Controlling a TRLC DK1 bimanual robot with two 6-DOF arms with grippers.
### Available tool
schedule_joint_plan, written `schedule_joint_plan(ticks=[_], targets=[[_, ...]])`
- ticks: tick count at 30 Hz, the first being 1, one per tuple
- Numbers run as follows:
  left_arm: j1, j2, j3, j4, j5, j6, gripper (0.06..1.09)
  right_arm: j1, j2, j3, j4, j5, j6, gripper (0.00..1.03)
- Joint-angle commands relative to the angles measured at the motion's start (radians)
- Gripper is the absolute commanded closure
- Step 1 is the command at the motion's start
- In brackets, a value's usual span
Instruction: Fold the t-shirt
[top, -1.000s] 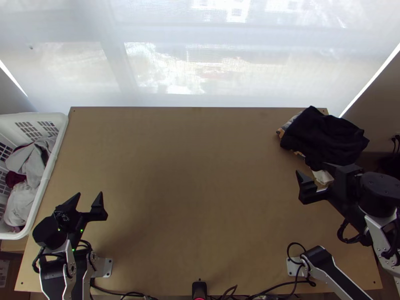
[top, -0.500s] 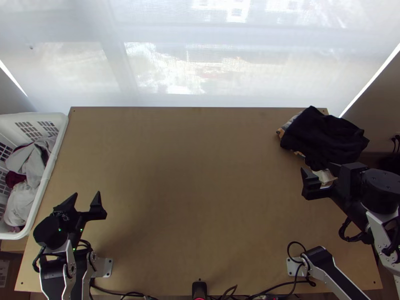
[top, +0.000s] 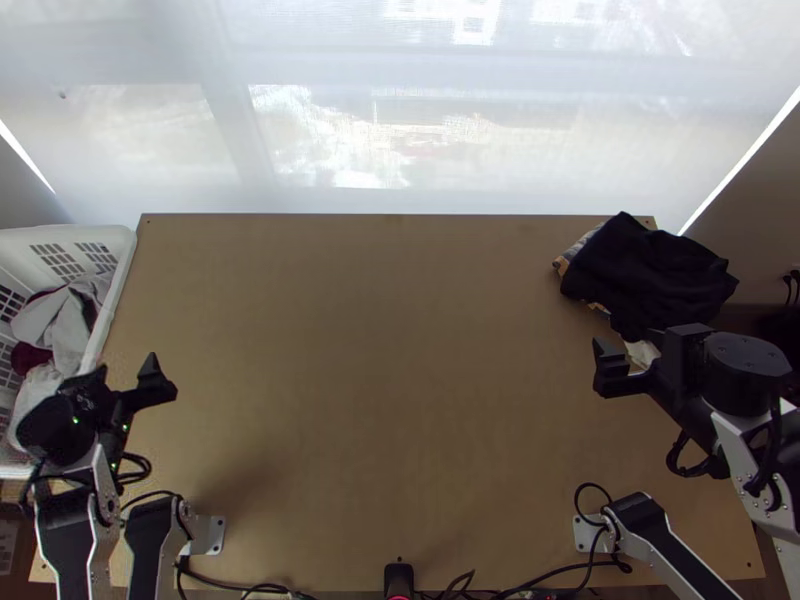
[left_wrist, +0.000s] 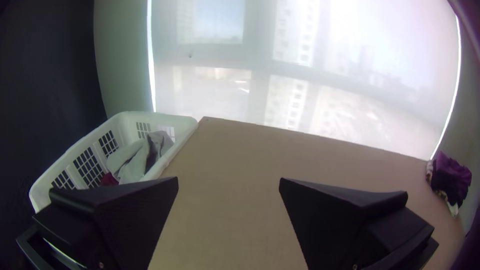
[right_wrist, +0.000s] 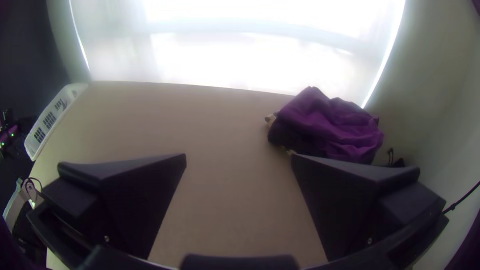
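Note:
At the table's far right corner a dark garment lies bunched on a pile of other cloth; it looks purple in the right wrist view. My right gripper is just on the near side of that pile, open and holding nothing; its fingers stand wide apart in its wrist view. By the basket's near end is my left gripper, also open, with nothing between its fingers in the left wrist view. White, grey and dark red clothes lie crumpled in the basket.
The white laundry basket stands along the table's left edge. Bare wood of the table stretches between the arms. A small black device and cables are at the near edge, and a translucent blind hangs behind.
The left gripper has moved left and slightly up the picture, toward the basket. My right gripper first shifted a little right and up, then slightly back left.

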Motion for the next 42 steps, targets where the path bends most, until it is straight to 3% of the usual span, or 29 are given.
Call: schedule_joint_plan(ticks=[1,7,11,13,20,23,34,42], targets=[[0.115,0.400,0.314,-0.002,-0.006,-0.076,0.10,0.000,0.014,-0.022,0.008,0.000,-0.002,0.05],[0.240,0.667,0.449,-0.011,-0.006,-0.099,0.10,-0.006,-0.004,-0.058,-0.006,0.000,-0.002,0.05],[0.412,0.932,0.576,-0.155,-0.006,-0.343,0.10,-0.015,-0.015,-0.070,-0.009,0.000,-0.002,0.05],[0.441,1.076,0.691,-0.264,-0.026,-0.375,0.10,-0.020,-0.015,-0.070,-0.009,0.000,-0.002,0.05],[0.495,1.404,0.954,-0.378,-0.038,-0.245,0.10,-0.029,-0.015,-0.073,-0.011,0.000,-0.002,0.05],[0.494,1.556,1.136,-0.462,-0.038,-0.131,0.10,-0.031,-0.015,-0.076,-0.015,0.000,-0.002,0.05],[0.420,1.946,1.639,-0.473,-0.040,-0.121,0.10,-0.044,-0.014,-0.072,-0.046,0.000,-0.017,0.05],[0.355,2.069,1.687,-0.456,-0.055,-0.118,0.10,-0.081,-0.014,-0.076,-0.052,-0.003,-0.030,0.05]])
